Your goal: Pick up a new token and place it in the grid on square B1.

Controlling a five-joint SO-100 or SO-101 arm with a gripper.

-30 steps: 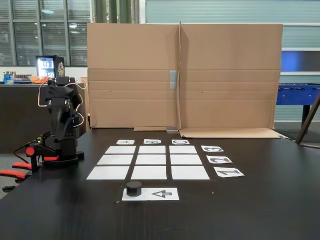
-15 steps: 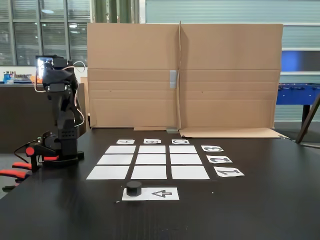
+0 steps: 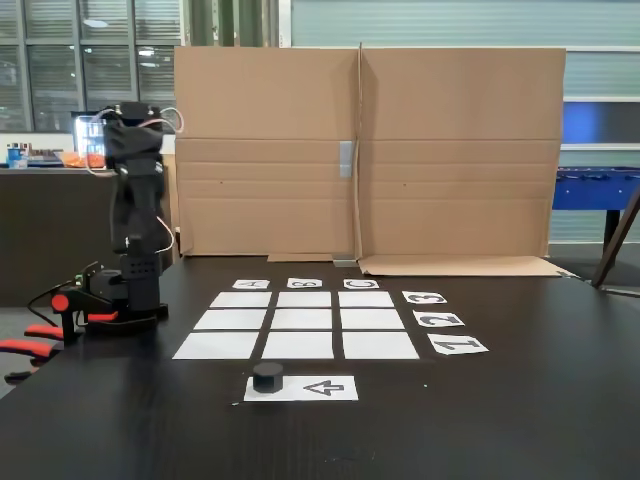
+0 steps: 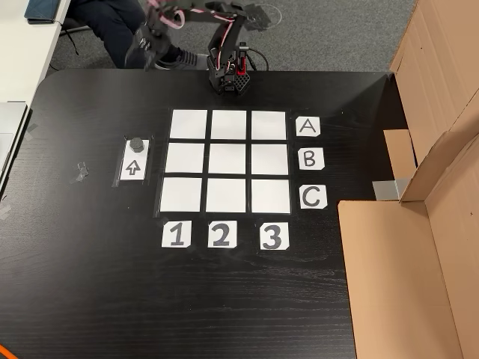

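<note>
The token (image 4: 137,143) sits at the head of the arrow strip (image 4: 133,166), a pickup spot just beside the grid (image 4: 227,161) near square B1 (image 4: 185,158), while the raised gripper (image 4: 147,46) is too blurred to tell whether open or closed.

The arm (image 3: 135,215) stands raised at the left of the fixed view. In the other view it reaches toward the upper left, gripper (image 4: 142,51) blurred, its opening unclear.
</note>
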